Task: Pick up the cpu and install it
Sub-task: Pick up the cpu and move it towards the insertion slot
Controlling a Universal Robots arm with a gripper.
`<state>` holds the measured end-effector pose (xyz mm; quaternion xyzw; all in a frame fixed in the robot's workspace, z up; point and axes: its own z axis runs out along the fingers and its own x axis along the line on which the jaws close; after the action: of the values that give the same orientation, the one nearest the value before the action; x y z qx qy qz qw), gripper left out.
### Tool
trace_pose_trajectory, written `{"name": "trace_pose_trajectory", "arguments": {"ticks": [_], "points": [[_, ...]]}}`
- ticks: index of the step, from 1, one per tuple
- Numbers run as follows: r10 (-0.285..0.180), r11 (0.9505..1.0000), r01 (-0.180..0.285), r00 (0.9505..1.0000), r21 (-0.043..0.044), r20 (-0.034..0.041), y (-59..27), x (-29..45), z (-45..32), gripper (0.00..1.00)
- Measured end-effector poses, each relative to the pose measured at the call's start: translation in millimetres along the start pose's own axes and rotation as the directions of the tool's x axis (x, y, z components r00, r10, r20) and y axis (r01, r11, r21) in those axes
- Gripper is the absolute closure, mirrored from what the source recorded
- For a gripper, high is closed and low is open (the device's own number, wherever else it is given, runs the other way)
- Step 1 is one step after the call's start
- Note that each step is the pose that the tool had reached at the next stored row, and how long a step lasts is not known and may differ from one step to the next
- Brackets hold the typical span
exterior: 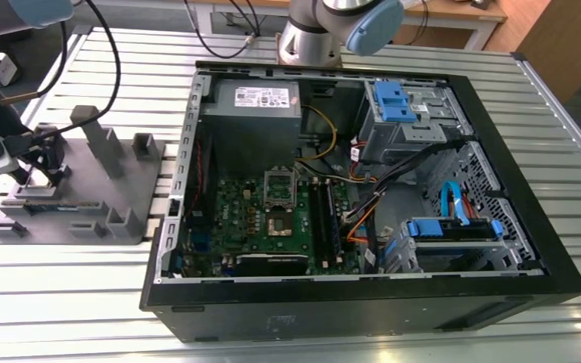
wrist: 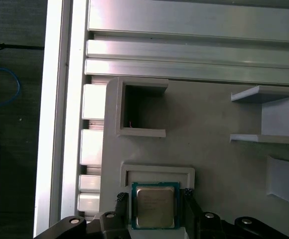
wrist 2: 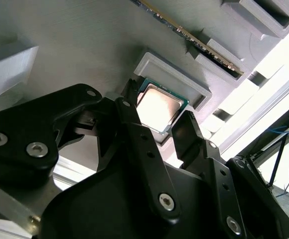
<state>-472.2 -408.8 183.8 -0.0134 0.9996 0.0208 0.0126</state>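
**Gripper straddles cpu in its holder**

In both wrist views the gripper (wrist: pixel 154 201) (wrist 2: pixel 157 112) is open just wider than the cpu (wrist: pixel 155 206) (wrist 2: pixel 158 107), one black finger (wrist: pixel 122 205) close beside each of two opposite edges. The chip lies flat, silvery top up, in a shallow recess of the grey fixture block (wrist: pixel 209 124). In the exterior view that block (exterior: pixel 79 204) sits on the slatted metal table (exterior: pixel 69 302), at the exterior view's left of the open computer case (exterior: pixel 371 302) with its green motherboard (exterior: pixel 270 219).
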Motion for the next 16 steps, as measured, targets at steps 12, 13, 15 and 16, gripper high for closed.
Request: {"name": "trace_pose_trajectory", "arguments": {"ticks": [12,13,15,16], "points": [[0.0,1.0,0.0,1.0,-0.0001,0.0001,0.0,0.0,0.2,0.53],[0.0,1.0,0.0,1.0,-0.0001,0.0001,0.0,0.0,0.2,0.53],[0.0,1.0,0.0,1.0,-0.0001,0.0,0.0,0.0,0.2,0.53],[0.0,1.0,0.0,1.0,0.0,0.0001,0.0,0.0,0.2,0.53]]}}
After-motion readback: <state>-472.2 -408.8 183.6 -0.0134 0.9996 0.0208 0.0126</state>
